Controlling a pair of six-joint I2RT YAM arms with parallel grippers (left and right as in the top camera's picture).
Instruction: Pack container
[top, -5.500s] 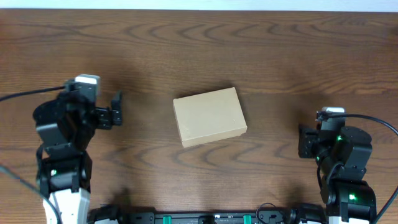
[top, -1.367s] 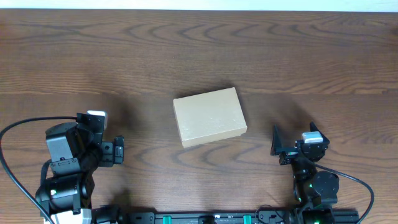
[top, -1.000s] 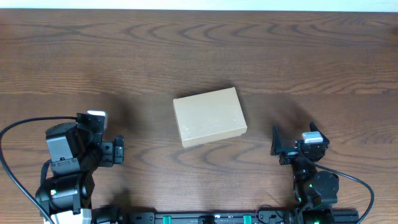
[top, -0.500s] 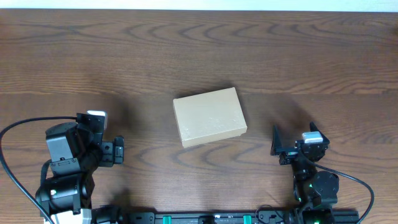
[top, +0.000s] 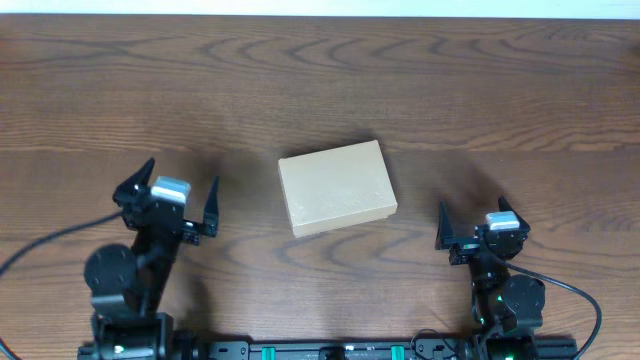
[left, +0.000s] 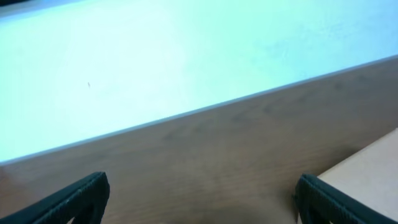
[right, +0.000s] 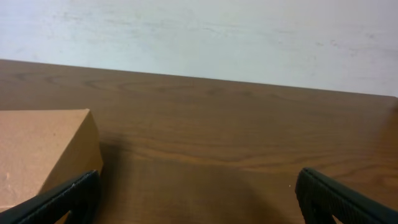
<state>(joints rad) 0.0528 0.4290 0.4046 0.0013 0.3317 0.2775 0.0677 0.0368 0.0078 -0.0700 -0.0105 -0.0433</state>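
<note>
The container (top: 337, 187), a tan cardboard box with its lid down, lies in the middle of the wooden table. My left gripper (top: 168, 184) is to its left, open and empty, fingers pointing toward the far edge. In the left wrist view a corner of the container (left: 374, 169) shows at the right, beside the open left gripper (left: 202, 200). My right gripper (top: 472, 216) is to the container's right and nearer the front, open and empty. The right wrist view has the container (right: 42, 144) at the left, just past the open right gripper (right: 199, 200).
The brown wooden table (top: 320, 80) reaches back to a white wall (right: 205, 34). A black rail with green clips (top: 330, 351) runs along the front edge between the two arm bases.
My left arm has swung round: its gripper has moved toward the front and right and now points toward the far edge. The right gripper has also turned toward the far edge, moved down a little and opened. The container has not moved.
</note>
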